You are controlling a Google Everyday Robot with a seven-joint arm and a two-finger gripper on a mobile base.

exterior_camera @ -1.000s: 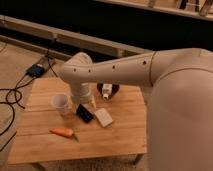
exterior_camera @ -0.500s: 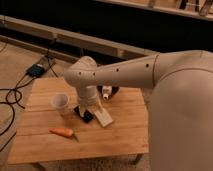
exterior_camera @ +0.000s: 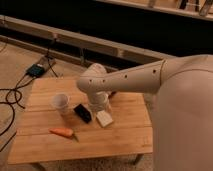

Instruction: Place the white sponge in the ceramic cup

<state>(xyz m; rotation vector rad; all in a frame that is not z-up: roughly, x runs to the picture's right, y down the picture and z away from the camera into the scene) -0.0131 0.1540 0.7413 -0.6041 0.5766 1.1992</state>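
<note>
The gripper (exterior_camera: pixel 100 104) hangs at the end of the big cream-coloured robot arm (exterior_camera: pixel 131 80), low over the middle of the light wooden slatted table (exterior_camera: pixel 125 136). The arm's bulky wrist covers much of it, but it can be seen to be partly open. It appears to hold nothing.

Over the past second the arm's elbow has swung rightward and down across the table. That has carried the gripper away from the cup's side until it sits just behind and above the sponge. I judge this to be the approach for the pick: the sponge is not yet grasped, and the carry to the cup is all still to come.

Nearest the camera lies a small orange carrot (exterior_camera: pixel 62 132), well clear of the rest and in the same spot as before. Behind it and to the right, the small flat off-white rectangular sponge (exterior_camera: pixel 104 119) rests on the boards, unmoved. Just to its left is a black slab-shaped phone (exterior_camera: pixel 82 113). Farther left and a little further back stands the small pale round ceramic cup (exterior_camera: pixel 60 101), upright. Its mouth is open upward and nothing shows inside it. The phone lies between cup and sponge.
</note>
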